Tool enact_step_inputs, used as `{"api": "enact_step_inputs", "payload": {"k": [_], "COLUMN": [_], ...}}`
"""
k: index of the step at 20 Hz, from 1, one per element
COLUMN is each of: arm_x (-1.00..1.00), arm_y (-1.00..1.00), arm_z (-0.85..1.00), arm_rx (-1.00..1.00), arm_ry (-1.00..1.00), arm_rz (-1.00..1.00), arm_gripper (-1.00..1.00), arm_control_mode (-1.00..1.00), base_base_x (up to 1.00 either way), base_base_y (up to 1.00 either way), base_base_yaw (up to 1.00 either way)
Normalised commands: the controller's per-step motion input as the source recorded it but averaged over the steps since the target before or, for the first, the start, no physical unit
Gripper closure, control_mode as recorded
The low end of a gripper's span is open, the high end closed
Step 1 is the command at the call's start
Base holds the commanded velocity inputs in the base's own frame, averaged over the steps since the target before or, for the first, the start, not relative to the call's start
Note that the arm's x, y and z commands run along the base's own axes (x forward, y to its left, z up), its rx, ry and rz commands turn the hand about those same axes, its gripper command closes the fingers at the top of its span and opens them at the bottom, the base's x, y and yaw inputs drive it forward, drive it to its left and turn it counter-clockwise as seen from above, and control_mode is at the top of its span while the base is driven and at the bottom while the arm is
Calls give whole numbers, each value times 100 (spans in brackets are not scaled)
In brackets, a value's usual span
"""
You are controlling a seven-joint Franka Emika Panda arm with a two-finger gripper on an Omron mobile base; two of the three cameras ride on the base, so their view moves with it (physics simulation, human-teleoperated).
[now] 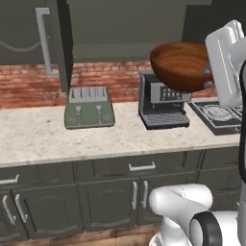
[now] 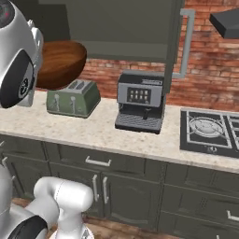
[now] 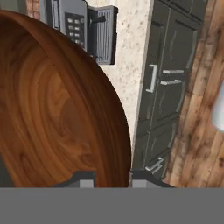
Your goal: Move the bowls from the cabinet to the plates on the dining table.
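Reddish-brown wood-grain bowl (image 1: 180, 65) held up in the air, clear of the cabinet (image 2: 121, 28), above the worktop (image 1: 48, 137) and just in front of the coffee machine (image 2: 140, 100); toaster (image 1: 89, 107) to its left, hob (image 2: 210, 130) far right. In the hand view the jaws are closed on the bowl's rim, one tip inside, one outside. Judgement: this bowl is lifted out, carry in progress. Still left: drive to the dining table, set it on a plate, then handle the other bowl.
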Motion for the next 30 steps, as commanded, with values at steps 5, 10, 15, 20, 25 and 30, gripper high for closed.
{"api": "enact_step_inputs", "payload": {"k": [5, 10, 15, 20, 25, 30], "arm_x": [0, 0, 0, 0, 0, 0], "arm_y": [0, 0, 0, 0, 0, 0], "arm_z": [0, 0, 0, 0, 0, 0], "arm_rx": [0, 0, 0, 0, 0, 0], "arm_ry": [0, 0, 0, 0, 0, 0], "arm_rz": [0, 0, 0, 0, 0, 0], "arm_gripper": [100, 100, 100, 100, 100, 100], "arm_control_mode": [100, 100, 100, 100, 100, 100], "base_base_x": [-53, 0, 0, 0, 0, 0], "base_base_y": [0, 0, 0, 0, 0, 0], "base_base_yaw": [34, 50, 50, 50, 50, 50]}}
